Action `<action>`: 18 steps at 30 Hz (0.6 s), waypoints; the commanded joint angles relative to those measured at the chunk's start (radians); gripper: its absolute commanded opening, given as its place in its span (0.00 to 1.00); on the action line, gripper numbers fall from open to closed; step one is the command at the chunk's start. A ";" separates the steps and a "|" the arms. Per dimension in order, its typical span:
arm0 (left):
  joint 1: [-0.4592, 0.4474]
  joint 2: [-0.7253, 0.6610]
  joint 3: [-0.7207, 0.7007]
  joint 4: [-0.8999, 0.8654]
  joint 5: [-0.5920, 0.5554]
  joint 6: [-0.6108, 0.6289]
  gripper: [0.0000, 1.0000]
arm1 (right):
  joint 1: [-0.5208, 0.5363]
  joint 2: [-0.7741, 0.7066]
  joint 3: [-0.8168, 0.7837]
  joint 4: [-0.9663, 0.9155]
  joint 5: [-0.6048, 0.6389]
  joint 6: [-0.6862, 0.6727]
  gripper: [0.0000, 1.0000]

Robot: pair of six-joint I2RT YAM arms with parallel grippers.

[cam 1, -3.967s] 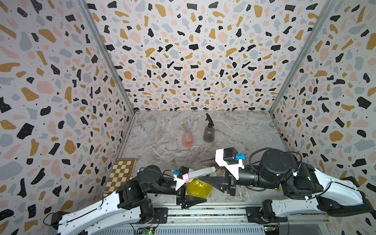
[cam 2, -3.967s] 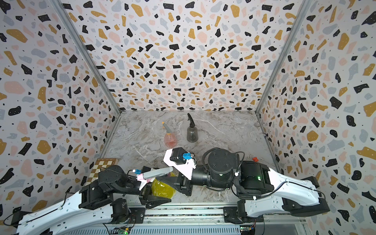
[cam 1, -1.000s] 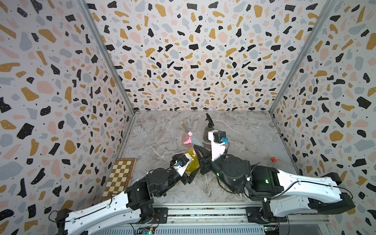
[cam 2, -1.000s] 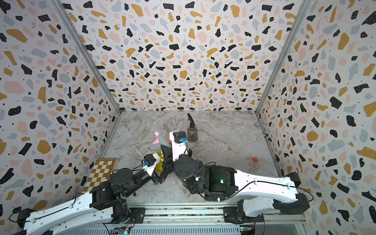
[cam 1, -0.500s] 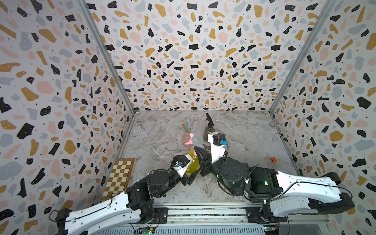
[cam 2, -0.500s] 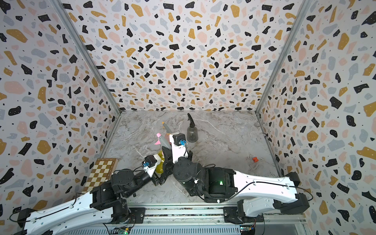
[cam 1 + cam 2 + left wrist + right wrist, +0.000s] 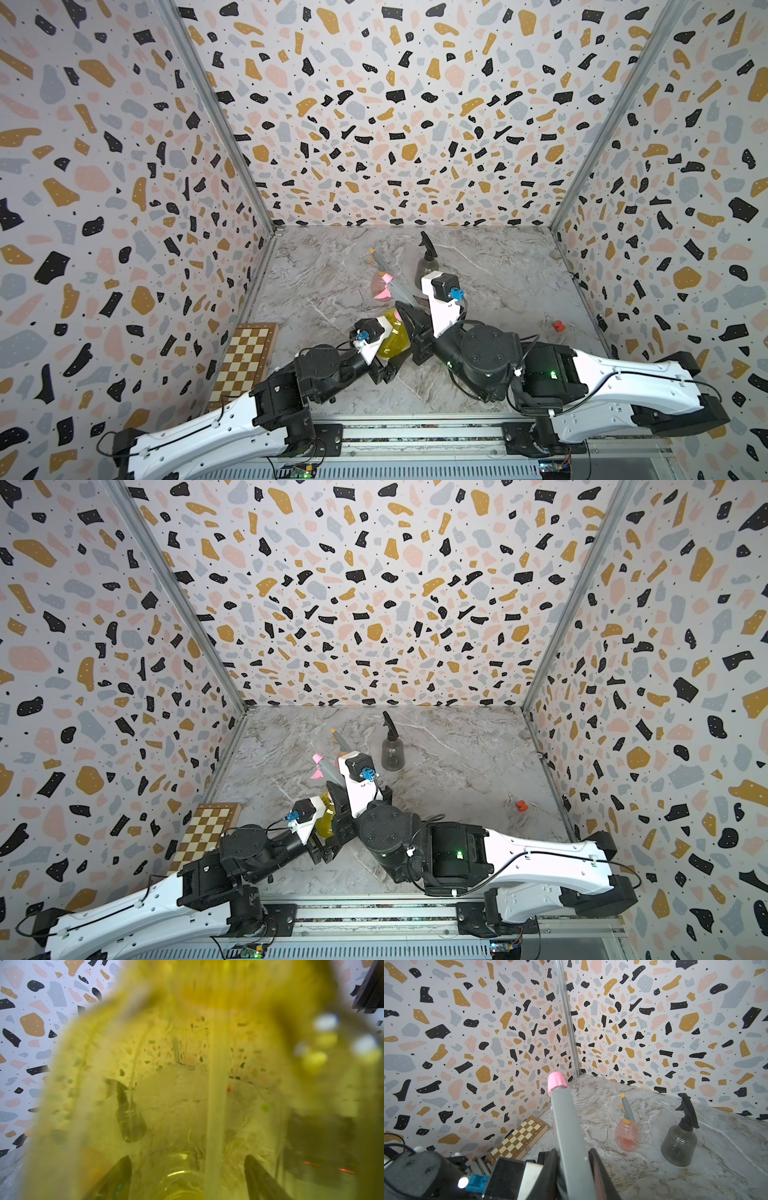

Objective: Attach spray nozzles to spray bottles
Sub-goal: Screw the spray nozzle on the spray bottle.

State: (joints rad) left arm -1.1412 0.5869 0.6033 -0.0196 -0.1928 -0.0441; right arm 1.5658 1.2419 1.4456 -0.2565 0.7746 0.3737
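Both clenched: left gripper (image 7: 390, 362) on yellow bottle (image 7: 395, 338); right gripper (image 7: 574, 1167) on grey-and-pink nozzle (image 7: 564, 1118), dip tube (image 7: 216, 1105) inside bottle.

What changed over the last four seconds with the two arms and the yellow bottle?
Both arms moved from the front rail toward the table's middle. The left fingers still grip the yellow bottle, and the right fingers closed on the grey-and-pink nozzle, which swung from lying sideways to pointing toward the back. Nothing was released. The pink bottle, dark grey bottle and chessboard stayed put.
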 commanded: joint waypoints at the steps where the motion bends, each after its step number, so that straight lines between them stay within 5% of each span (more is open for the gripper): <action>1: 0.011 -0.019 0.071 0.122 -0.015 -0.071 0.00 | 0.043 0.001 -0.004 -0.115 -0.136 -0.058 0.28; 11: 0.011 -0.037 0.074 0.094 0.026 -0.071 0.00 | 0.046 -0.029 0.013 -0.087 -0.163 -0.113 0.35; 18: 0.011 -0.056 0.081 0.066 0.042 -0.063 0.00 | 0.052 -0.090 0.009 -0.061 -0.225 -0.165 0.51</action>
State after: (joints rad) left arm -1.1374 0.5415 0.6483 -0.0128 -0.1596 -0.0990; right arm 1.6108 1.2079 1.4452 -0.3145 0.6132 0.2451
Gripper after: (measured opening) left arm 0.801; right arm 0.494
